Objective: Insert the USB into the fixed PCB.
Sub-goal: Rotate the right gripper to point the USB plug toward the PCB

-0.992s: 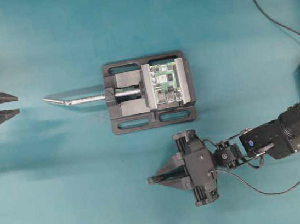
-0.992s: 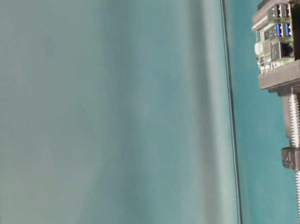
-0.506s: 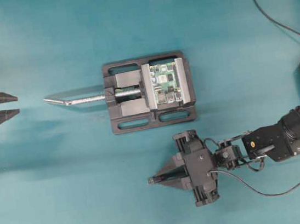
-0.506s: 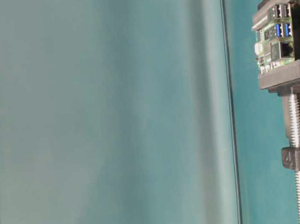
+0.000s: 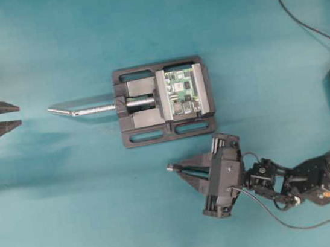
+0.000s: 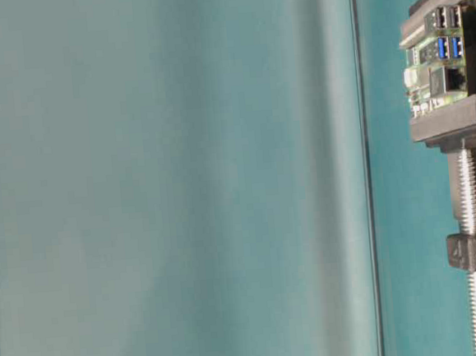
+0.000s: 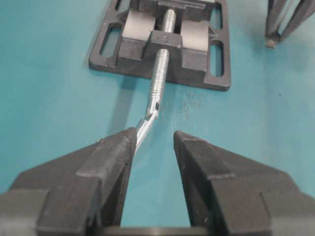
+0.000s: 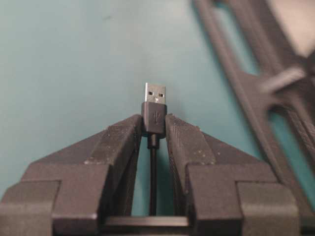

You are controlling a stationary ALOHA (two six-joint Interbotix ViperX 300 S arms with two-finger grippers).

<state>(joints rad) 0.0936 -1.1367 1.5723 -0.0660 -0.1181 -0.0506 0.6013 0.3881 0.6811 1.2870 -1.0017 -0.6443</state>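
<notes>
plastic on the tiny black usb plug with metal tip (image 8: 154, 112) looks stiff and light; right end effector (image 8: 153, 129) pinches its housing, left end effector (image 7: 153, 147) spread.

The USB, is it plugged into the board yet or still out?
Still out. The USB is pinched between the right gripper's jaws, metal tip bare, over open table beside the vise, apart from the fixed PCB.

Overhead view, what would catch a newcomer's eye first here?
The black vise at the table's center, clamping the green PCB, its silver screw handle pointing left. Just below it, the right end effector pinches the USB, metal tip forward. The left end effector waits open at the left edge.
</notes>
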